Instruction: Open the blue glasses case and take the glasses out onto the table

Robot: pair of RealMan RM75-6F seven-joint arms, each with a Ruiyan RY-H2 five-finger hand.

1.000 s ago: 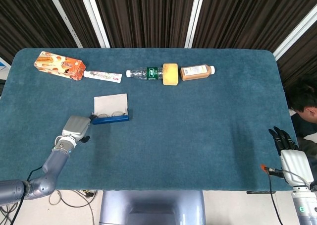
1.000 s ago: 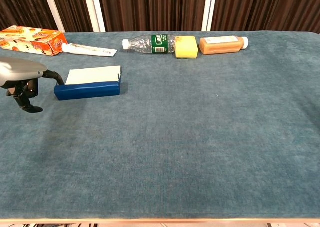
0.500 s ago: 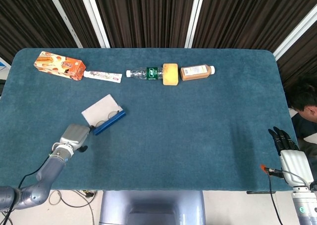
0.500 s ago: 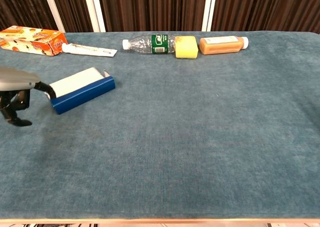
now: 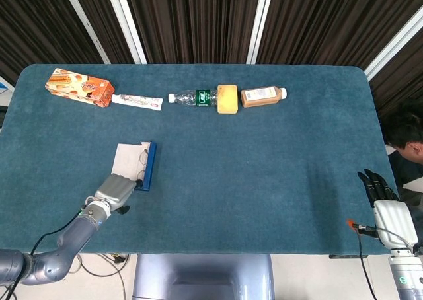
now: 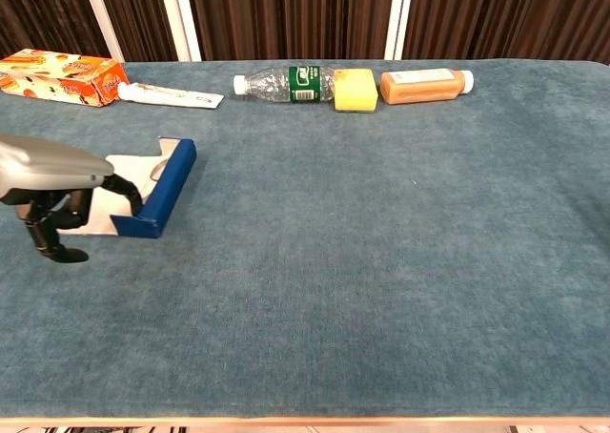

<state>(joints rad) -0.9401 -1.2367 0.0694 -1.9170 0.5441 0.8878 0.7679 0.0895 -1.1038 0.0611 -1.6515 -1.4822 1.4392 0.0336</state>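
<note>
Case (image 5: pixel 147 166) now swung round on the blue cloth, long blue edge pointing away from the robot rather than lying across as a second ago, pale lid (image 5: pixel 128 162) flopped open to its left with the glasses (image 6: pixel 155 171) faintly visible inside. Dragged nearer the front edge too, and turned in steps: flat across, then slanted, then end-on. Left hand (image 5: pixel 116 191) at the near end of the case, one dark finger (image 6: pixel 125 192) hooked against the blue corner, the rest curled beneath the grey shell; whether truly pinching the wall or only pushing it, impossible to tell. Right hand (image 5: pixel 380 187) parked at the near right corner of the table (image 5: pixel 277 161), fingers straight and close together, holding nothing, well apart from everything. Meaning for the job: opening apparently done, glasses not yet out. Likely a repositioning to bring the open mouth within easier reach. Risk in further dragging: case sliding again instead of yielding the frames. Back row of carton (image 5: pixel 78 86), tube (image 5: pixel 137 102), bottle (image 5: pixel 193 98), sponge (image 5: pixel 227 98) and brown bottle (image 5: pixel 262 96) unmoved.
</note>
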